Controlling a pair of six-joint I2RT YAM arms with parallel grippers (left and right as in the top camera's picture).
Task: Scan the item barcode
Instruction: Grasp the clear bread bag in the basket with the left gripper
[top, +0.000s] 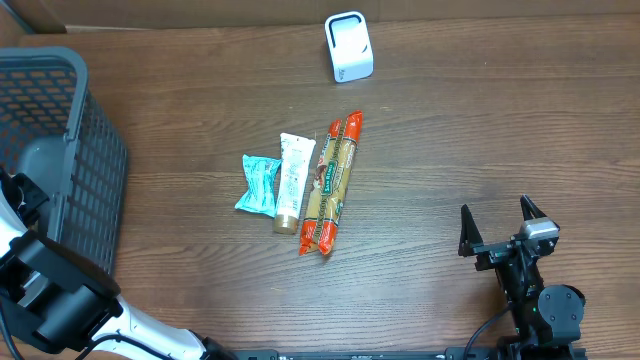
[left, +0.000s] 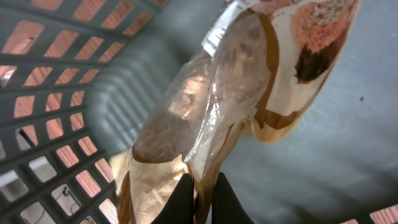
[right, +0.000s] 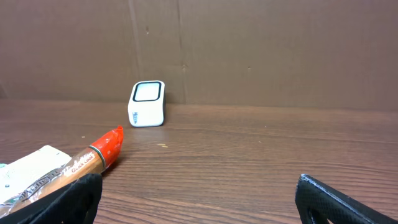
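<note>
The clear snack bag (left: 230, 93) hangs inside the grey basket (top: 95, 170) at nine o'clock. The left gripper (left: 202, 198) pinches only its thin edge, so it could slip or snag the mesh. The scanner (top: 349, 46) stands at twelve, and the right gripper (top: 497, 218), fingers spread, sits at four.

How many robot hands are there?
2. The left end effector is inside the dark grey plastic basket, shut on a clear crinkly plastic bag. The right end effector stands open above the brown wooden table.
</note>
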